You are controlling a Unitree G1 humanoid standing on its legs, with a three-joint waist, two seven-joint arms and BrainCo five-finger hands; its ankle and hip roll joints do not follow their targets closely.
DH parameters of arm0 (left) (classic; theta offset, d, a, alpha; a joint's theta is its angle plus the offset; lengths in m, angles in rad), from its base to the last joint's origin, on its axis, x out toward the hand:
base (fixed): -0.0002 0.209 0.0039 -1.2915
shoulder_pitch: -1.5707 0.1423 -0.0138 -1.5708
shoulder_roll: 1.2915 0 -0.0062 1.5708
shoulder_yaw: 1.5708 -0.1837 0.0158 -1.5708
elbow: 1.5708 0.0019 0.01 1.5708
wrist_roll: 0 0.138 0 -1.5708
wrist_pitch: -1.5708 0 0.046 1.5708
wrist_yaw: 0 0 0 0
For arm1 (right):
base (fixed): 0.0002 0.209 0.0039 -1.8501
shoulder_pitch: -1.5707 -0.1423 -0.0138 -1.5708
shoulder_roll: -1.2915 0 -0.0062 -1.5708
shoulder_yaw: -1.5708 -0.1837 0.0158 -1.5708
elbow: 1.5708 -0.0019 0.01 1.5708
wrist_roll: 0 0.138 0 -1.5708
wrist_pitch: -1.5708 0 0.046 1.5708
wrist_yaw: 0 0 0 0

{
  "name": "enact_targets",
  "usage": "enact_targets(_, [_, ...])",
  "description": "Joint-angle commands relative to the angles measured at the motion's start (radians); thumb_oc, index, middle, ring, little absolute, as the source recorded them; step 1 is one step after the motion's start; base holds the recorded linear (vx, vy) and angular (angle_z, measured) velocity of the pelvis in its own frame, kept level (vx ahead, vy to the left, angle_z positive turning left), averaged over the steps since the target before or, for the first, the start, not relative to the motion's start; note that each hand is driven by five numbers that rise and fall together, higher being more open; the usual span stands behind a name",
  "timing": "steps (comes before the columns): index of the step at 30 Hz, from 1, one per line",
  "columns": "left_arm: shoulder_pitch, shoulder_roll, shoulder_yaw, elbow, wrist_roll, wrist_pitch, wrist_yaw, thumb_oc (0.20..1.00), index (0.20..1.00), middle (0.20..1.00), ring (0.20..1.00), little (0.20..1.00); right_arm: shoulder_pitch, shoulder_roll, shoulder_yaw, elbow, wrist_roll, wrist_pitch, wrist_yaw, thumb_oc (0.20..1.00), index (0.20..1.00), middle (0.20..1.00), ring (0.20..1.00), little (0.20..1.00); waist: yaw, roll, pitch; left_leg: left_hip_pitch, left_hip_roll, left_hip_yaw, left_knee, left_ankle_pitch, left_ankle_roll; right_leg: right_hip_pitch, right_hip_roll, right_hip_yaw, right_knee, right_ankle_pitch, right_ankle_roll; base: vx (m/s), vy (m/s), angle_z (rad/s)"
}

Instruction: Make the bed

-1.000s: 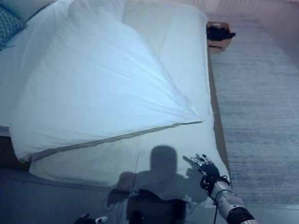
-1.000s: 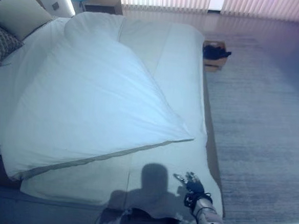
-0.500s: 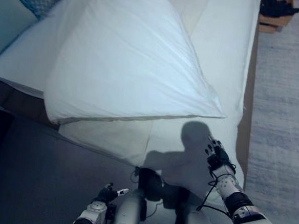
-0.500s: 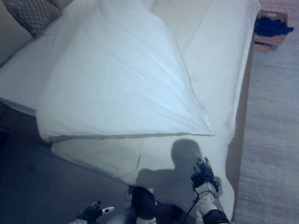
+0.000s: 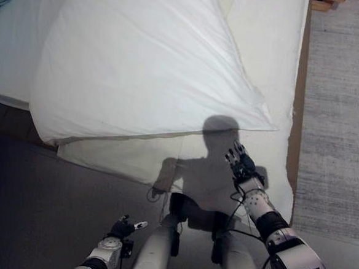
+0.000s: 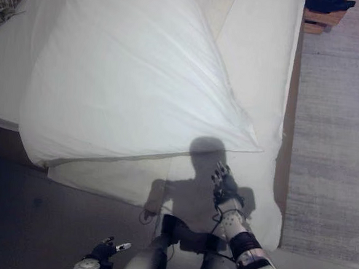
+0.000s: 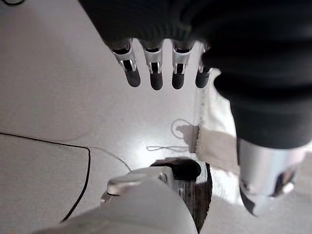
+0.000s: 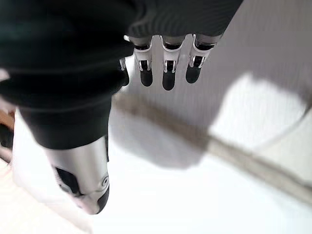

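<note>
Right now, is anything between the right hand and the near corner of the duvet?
Nothing visible. The right hand, fingers straight, hovers over bare sheet just short of the duvet corner.

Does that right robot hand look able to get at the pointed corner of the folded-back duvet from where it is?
Probably yes. The right robot hand hovers open over the sheet, just short of the duvet corner, with nothing lying between them.

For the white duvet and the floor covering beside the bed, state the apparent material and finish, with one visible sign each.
Duvet: soft matte woven fabric, probably cotton; it creases and puffs at its folded corner. Floor covering: likely a grey woven carpet, judging by its fine ribbed texture.
</note>
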Motion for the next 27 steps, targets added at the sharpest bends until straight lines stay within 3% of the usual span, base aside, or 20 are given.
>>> enact_targets(1, [0.01,0.008,-0.003,0.027,-0.007,-0.007,0.021,1.0,1.0,1.0,1.0,1.0,-0.027,-0.004,-0.012,-0.094,0.047,-0.062,0.015,1.0,1.0,1.0,1.0,1.0,0.004,-0.023,-0.005,0.006,-0.041,0.005,0.068,-0.044,0.034,-0.013,-0.025,0.009,-0.057,0.087,0.062,0.03,0.04,0.04])
enact_targets(6, [0.003,0.009,-0.011,0.012,-0.023,-0.01,0.026,1.0,1.0,1.0,1.0,1.0,-0.06,-0.016,-0.002,-0.091,0.022,-0.072,-0.004,1.0,1.0,1.0,1.0,1.0,0.012,-0.027,0.008,0.007,-0.047,-0.001,0.066,-0.045,0.037,-0.011,-0.033,0.0,-0.059,0.091,0.067,0.02,0.025,0.02])
enact_targets(9, [0.002,0.01,-0.003,0.006,-0.024,-0.008,0.04,1.0,1.0,1.0,1.0,1.0,-0.051,-0.044,0.03,-0.08,-0.135,-0.044,-0.052,1.0,1.0,1.0,1.0,1.0,0.015,-0.046,0.015,0.007,-0.051,0.006,0.096,-0.069,0.045,-0.009,-0.037,0.0,-0.048,0.091,0.075,0.01,0.069,-0.01])
enact_targets(10, [0.003,0.012,0.005,0.002,-0.018,-0.009,0.045,1.0,1.0,1.0,1.0,1.0,-0.026,-0.06,0.054,-0.078,-0.218,-0.011,-0.061,1.0,1.0,1.0,1.0,1.0,0.015,-0.057,0.021,0.008,-0.055,0.014,0.135,-0.1,0.058,-0.014,-0.045,0.012,-0.01,0.084,0.081,0.01,0.109,-0.07])
enact_targets(11, [0.003,0.012,0.005,0.002,-0.018,-0.009,0.045,1.0,1.0,1.0,1.0,1.0,-0.026,-0.06,0.054,-0.078,-0.218,-0.011,-0.062,1.0,1.0,1.0,1.0,1.0,0.016,-0.057,0.021,0.008,-0.055,0.014,0.136,-0.101,0.058,-0.014,-0.045,0.013,-0.009,0.084,0.081,0.02,0.138,-0.16])
enact_targets(13, [0.017,0.007,0.014,-0.009,-0.003,-0.006,0.038,1.0,1.0,1.0,1.0,1.0,0.044,-0.043,0.057,-0.072,-0.233,0.024,-0.03,1.0,1.0,1.0,1.0,1.0,0.015,-0.042,0.02,0.04,-0.065,0.031,0.159,-0.14,0.083,-0.05,-0.069,0.023,0.136,0.053,0.102,0.03,0.19,-0.21])
enact_targets(16, [0.02,0.015,0.023,-0.016,0.001,-0.005,0.034,1.0,1.0,1.0,1.0,1.0,0.06,-0.031,0.058,-0.06,-0.229,0.038,-0.017,1.0,1.0,1.0,1.0,1.0,0.009,-0.033,0.026,0.066,-0.07,0.049,0.171,-0.152,0.09,-0.078,-0.075,0.025,0.225,0.048,0.112,0.05,0.122,-0.45])
enact_targets(18, [0.031,0.025,0.037,-0.02,-0.005,-0.007,0.031,1.0,1.0,1.0,1.0,1.0,0.062,-0.024,0.065,-0.041,-0.225,0.051,-0.006,1.0,1.0,1.0,1.0,1.0,0.011,-0.035,0.024,0.097,-0.073,0.069,0.168,-0.167,0.086,-0.077,-0.073,-0.014,0.169,0.054,0.108,0.08,0.026,-0.41])
enact_targets(19, [0.035,0.027,0.042,-0.021,-0.01,-0.009,0.031,1.0,1.0,1.0,1.0,1.0,0.058,-0.024,0.068,-0.032,-0.217,0.054,0.001,1.0,1.0,1.0,1.0,1.0,0.007,-0.036,0.02,0.104,-0.078,0.071,0.166,-0.171,0.084,-0.081,-0.057,-0.017,0.137,0.06,0.104,0.08,-0.075,-0.32])
enact_targets(21, [0.03,0.03,0.032,-0.021,-0.003,-0.005,0.025,1.0,1.0,1.0,1.0,1.0,0.094,-0.031,0.068,-0.053,-0.2,0.051,0.004,1.0,1.0,1.0,1.0,1.0,-0.021,-0.031,-0.003,0.099,-0.101,0.033,0.199,-0.175,0.072,-0.058,-0.013,0.072,0.1,0.037,0.094,0.14,-0.135,-0.06])
enact_targets(22, [0.031,0.031,0.021,-0.036,0.018,-0.007,0.017,1.0,1.0,1.0,1.0,1.0,0.115,-0.037,0.07,-0.063,-0.187,0.049,0.015,1.0,1.0,1.0,1.0,1.0,-0.032,-0.026,-0.015,0.084,-0.105,0.03,0.231,-0.174,0.056,-0.052,0.002,0.077,0.104,0.029,0.074,0.11,-0.126,0.54])
enact_targets(25, [0.033,0.01,0.014,-0.062,0.019,-0.003,0.012,1.0,1.0,1.0,1.0,1.0,0.156,-0.07,0.073,-0.098,-0.19,0.055,0.011,1.0,1.0,1.0,1.0,1.0,-0.032,-0.007,-0.011,0.032,-0.096,0.025,0.389,-0.146,-0.012,0.013,-0.033,0.021,0.093,-0.001,0.041,0.07,-0.081,0.81])
enact_targets(26, [0.032,0.007,0.013,-0.065,0.016,-0.003,0.014,1.0,1.0,1.0,1.0,1.0,0.161,-0.071,0.073,-0.098,-0.19,0.055,0.011,1.0,1.0,1.0,1.0,1.0,-0.027,-0.006,-0.005,0.023,-0.095,0.001,0.429,-0.127,-0.023,0.041,-0.028,0.012,0.082,-0.014,0.032,0.13,-0.064,0.5])
enact_targets(27, [0.027,0.006,0.01,-0.075,-0.006,-0.006,0.02,1.0,1.0,1.0,1.0,1.0,0.153,-0.069,0.071,-0.092,-0.18,0.057,0.008,1.0,1.0,1.0,1.0,1.0,-0.022,-0.007,-0.003,-0.001,-0.055,-0.02,0.41,-0.116,-0.016,0.066,-0.034,0.007,0.073,-0.036,0.034,0.1,-0.042,0.33])
